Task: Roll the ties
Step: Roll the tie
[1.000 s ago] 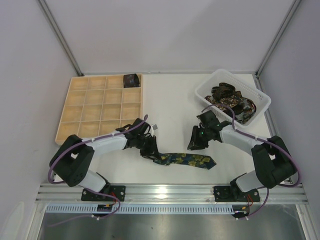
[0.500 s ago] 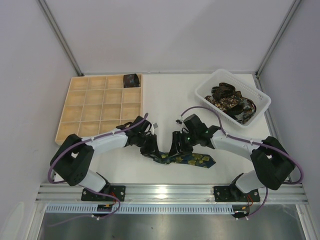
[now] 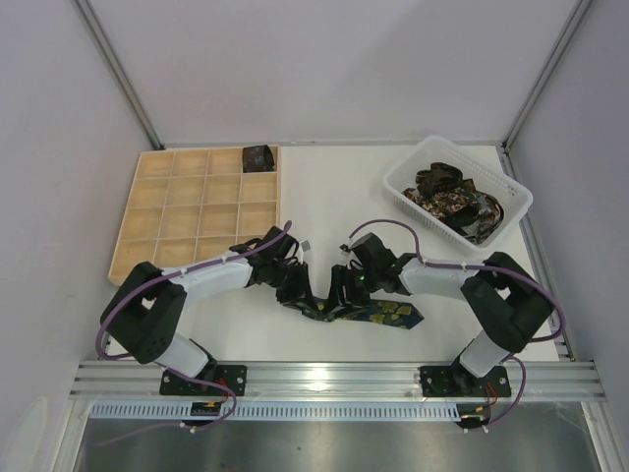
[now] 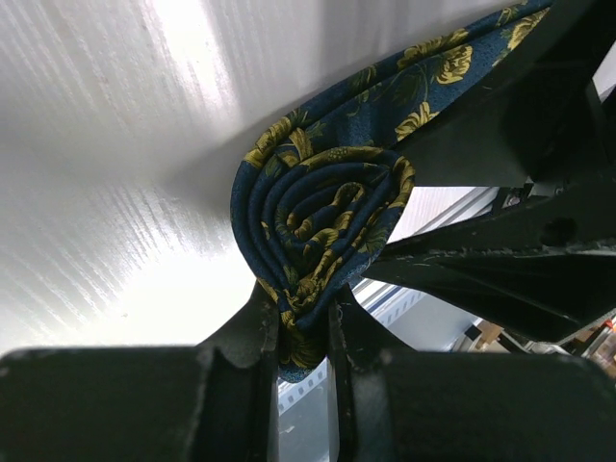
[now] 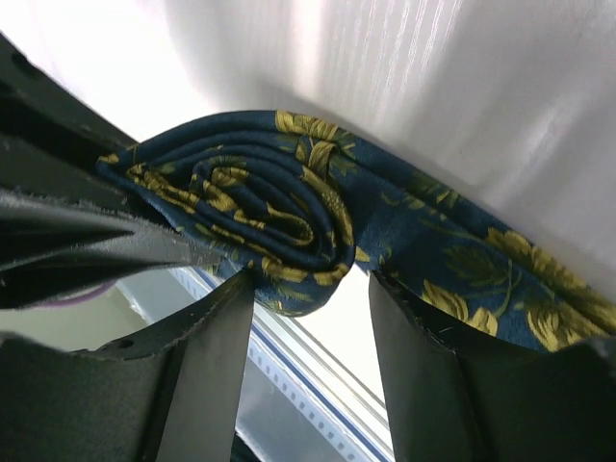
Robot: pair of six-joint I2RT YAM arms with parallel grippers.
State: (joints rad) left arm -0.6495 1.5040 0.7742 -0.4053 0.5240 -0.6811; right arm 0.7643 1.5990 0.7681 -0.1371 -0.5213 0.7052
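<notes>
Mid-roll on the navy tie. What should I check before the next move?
1. Left fingers pinching the navy tie: ok.
2. Coil tight, layers even: ok, per both wrist views.
3. Right fingers open, straddling the coil without gripping: ok.
4. Tail lying flat on the table: ok.
5. Free tray compartment waiting: ok, only the far right corner holds a rolled tie.
6. Clearance between the two arms' fingers: cannot tell, very crowded.
</notes>
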